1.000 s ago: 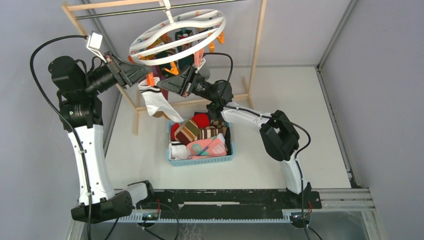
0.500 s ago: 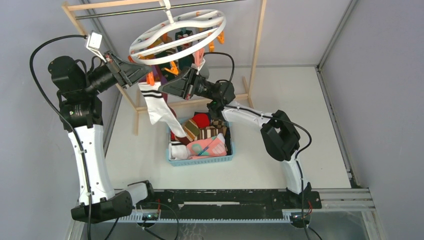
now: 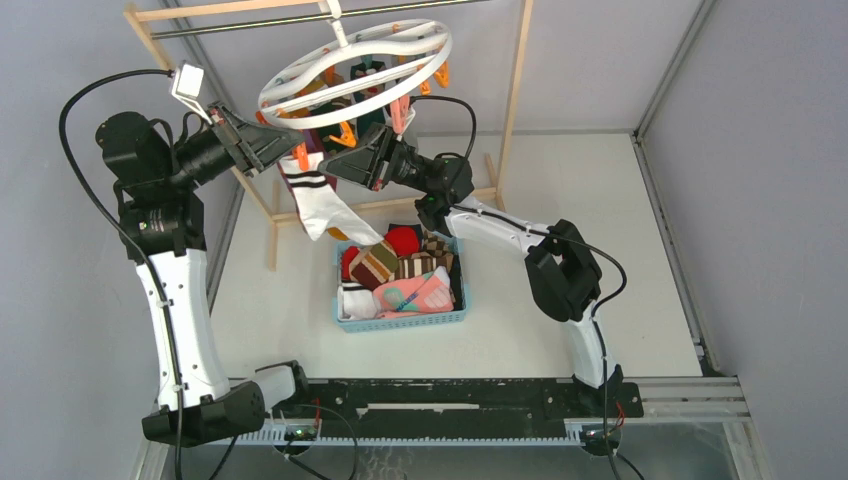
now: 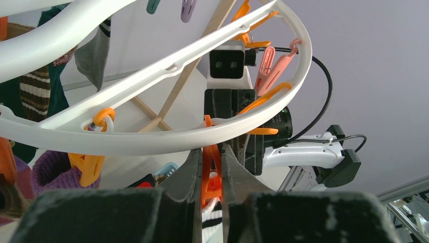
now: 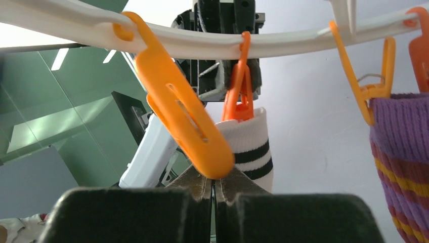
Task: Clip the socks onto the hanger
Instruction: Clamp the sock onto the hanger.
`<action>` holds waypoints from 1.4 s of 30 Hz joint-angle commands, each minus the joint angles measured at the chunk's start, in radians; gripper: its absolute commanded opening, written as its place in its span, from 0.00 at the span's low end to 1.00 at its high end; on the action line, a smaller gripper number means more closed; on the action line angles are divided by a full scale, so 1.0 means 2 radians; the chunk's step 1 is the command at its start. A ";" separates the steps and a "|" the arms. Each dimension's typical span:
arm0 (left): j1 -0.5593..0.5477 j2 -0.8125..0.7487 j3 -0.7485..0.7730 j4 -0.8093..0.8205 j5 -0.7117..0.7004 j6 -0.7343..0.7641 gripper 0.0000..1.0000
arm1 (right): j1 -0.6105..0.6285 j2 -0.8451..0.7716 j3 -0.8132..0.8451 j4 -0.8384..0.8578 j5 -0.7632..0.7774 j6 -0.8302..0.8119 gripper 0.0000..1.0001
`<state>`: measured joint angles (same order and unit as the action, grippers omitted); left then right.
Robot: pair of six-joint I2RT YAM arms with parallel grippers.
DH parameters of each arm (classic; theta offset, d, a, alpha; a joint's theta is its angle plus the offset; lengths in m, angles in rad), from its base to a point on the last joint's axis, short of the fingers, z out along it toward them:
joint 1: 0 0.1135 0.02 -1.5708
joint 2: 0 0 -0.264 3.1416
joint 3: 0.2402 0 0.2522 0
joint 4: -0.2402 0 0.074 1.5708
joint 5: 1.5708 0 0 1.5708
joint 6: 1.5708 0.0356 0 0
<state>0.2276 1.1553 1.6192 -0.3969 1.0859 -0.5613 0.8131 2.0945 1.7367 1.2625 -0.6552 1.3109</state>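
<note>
The white sock (image 3: 318,205), limp and light, is best held by its banded cuff under the hanger (image 4: 152,139) rim. The left gripper (image 4: 211,159) squeezes the orange clip (image 4: 211,178); the right gripper (image 5: 213,183) is clenched.

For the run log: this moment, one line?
left gripper: shut on orange clip | white banded sock: hanging in that clip on hanger | right gripper: shut, empty

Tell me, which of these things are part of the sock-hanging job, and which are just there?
In the job: hanger, orange clip pinched by the left gripper, white banded sock under it, loose socks.
Just there: blue basket holding the loose socks, wooden rack.
</note>
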 commanded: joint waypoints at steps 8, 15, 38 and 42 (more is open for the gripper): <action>0.004 -0.017 -0.006 0.016 0.024 -0.011 0.05 | 0.002 -0.028 0.032 0.000 0.005 -0.011 0.00; 0.004 -0.020 -0.008 0.017 0.024 -0.012 0.20 | 0.003 -0.029 0.032 -0.010 0.007 -0.018 0.00; 0.033 -0.047 -0.026 -0.055 0.017 0.050 0.82 | 0.002 -0.060 -0.028 -0.007 0.059 -0.043 0.00; 0.058 -0.060 -0.069 -0.080 0.023 0.079 0.80 | 0.004 -0.060 -0.031 -0.006 0.056 -0.041 0.00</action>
<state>0.3019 1.0626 1.5524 -0.4862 1.1114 -0.4904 0.8143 2.0350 1.6798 1.2160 -0.5678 1.2438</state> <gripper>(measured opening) 0.809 0.006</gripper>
